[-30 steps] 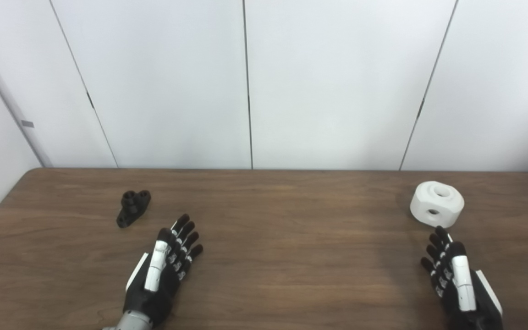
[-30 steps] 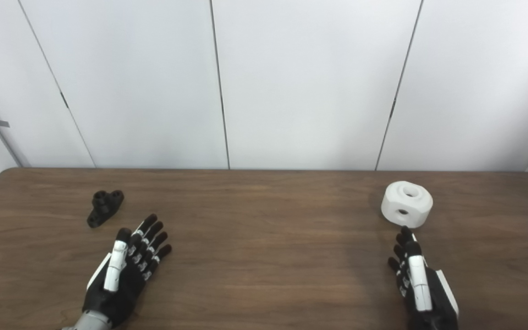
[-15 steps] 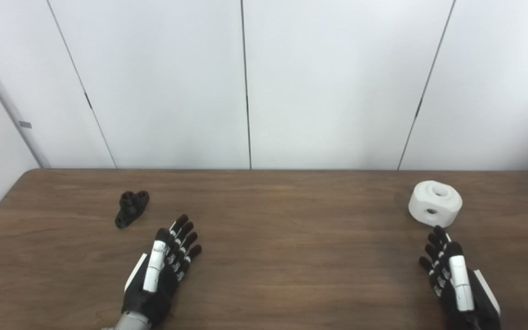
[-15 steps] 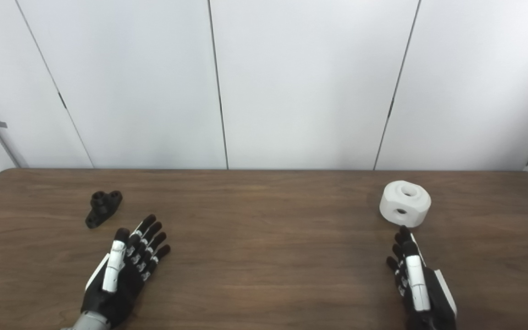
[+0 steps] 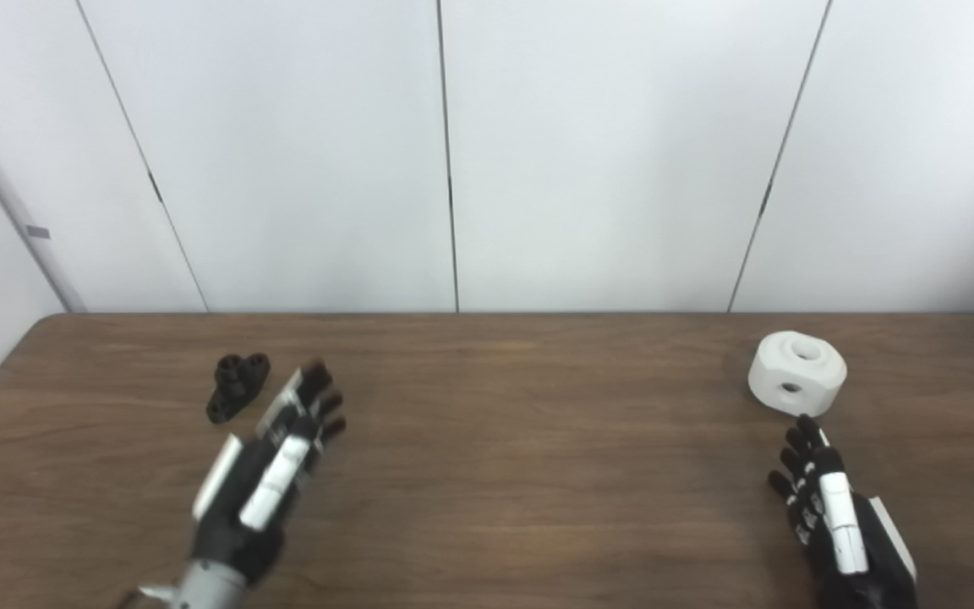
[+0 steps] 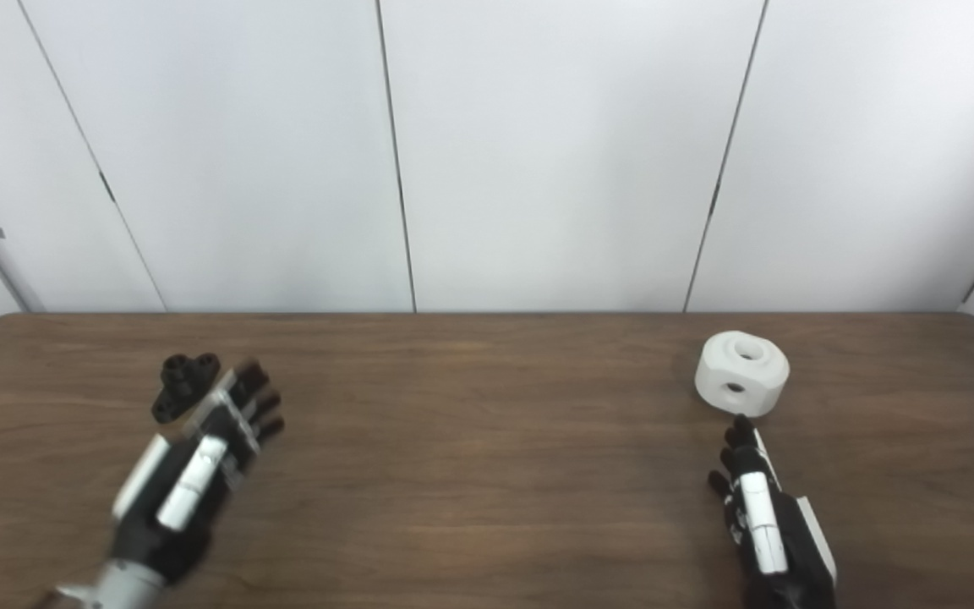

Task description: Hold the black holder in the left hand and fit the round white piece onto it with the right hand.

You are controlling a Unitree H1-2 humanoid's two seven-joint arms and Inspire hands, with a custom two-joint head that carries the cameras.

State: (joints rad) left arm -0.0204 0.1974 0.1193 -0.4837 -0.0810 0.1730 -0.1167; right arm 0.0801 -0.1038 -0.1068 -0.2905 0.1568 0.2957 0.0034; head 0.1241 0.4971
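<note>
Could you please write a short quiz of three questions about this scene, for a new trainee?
1. True or false: the left hand already holds the black holder.
2. Which thing lies just beyond the fingertips of the right hand?
A. the black holder
B. the round white piece
C. a cup
3. Fill in the missing word: both parts lie apart on the brown ____, one near each side.

Key
1. False: the holder lies on the table, beside the fingertips, and the left hand is open.
2. B: the white piece sits just ahead of the right hand, which is open and not touching it.
3. table
</note>
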